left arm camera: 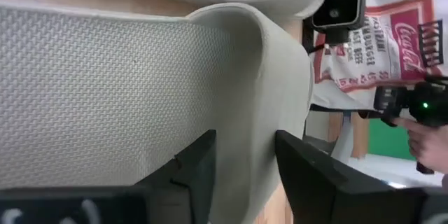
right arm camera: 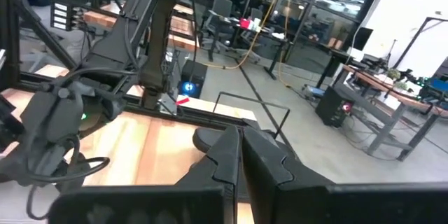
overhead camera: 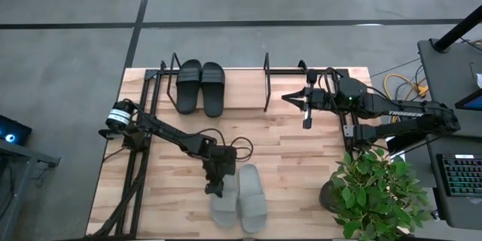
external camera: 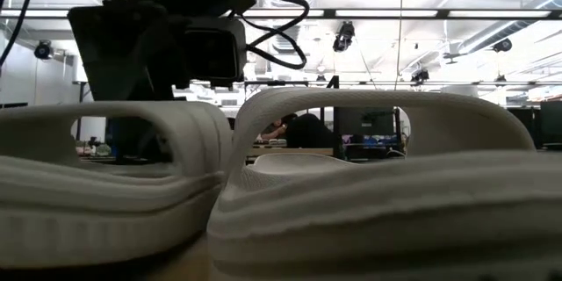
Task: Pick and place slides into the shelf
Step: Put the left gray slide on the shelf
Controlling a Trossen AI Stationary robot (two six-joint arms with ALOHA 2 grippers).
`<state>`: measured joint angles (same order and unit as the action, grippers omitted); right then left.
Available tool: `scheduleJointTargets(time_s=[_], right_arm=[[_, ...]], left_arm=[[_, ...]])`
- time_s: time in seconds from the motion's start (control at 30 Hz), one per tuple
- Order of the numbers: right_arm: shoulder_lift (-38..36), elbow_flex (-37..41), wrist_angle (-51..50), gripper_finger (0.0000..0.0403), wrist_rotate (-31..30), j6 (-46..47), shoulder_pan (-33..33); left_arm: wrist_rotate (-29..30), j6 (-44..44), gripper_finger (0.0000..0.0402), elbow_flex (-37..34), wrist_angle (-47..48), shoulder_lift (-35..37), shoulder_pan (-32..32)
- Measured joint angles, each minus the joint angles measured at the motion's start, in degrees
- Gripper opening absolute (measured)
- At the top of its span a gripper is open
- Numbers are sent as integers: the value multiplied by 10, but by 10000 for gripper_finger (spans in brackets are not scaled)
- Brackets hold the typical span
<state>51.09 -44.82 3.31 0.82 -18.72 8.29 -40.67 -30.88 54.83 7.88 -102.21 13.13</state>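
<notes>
Two black slides [overhead camera: 200,86] lie side by side, soles down, in the left half of the shelf [overhead camera: 266,83] at the table's far edge. Two light grey slides lie side by side near the table's front edge, the left one [overhead camera: 224,202] and the right one [overhead camera: 253,198], both filling the low view [external camera: 386,184]. My left gripper [overhead camera: 216,188] is at the left grey slide [external camera: 105,167], closing on its strap. My right gripper [right arm camera: 238,161] hangs shut and holds nothing, high over the table's right part [overhead camera: 290,98], near the shelf's right end. My left gripper has the left grey slide's strap [left arm camera: 248,147] between its two fingers. One finger [left arm camera: 196,171] reaches under the strap, over the textured footbed; the other [left arm camera: 308,175] lies on the strap's outer side. It comes slanting down from the far left. The slide lies flat on the table.
A potted plant [overhead camera: 376,192] stands at the table's near right corner, beside the right arm's base. The shelf's right half [overhead camera: 286,83] holds nothing. Beyond the table, a desk with a keyboard [overhead camera: 461,177] stands on the right, and a person's hand [left arm camera: 420,136] shows.
</notes>
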Motion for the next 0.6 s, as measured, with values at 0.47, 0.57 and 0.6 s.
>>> scheduleJointTargets(time_s=[0.47,0.57,0.6], right_arm=[[0,0,0,9,0,-4,0],[0,0,0,9,0,-4,0],[0,0,0,9,0,-4,0]], left_arm=[[-81,128,2,-1,-5,0,-9],[-88,132,2,-1,-5,4,-17],[-88,132,1,-1,-6,7,-19]])
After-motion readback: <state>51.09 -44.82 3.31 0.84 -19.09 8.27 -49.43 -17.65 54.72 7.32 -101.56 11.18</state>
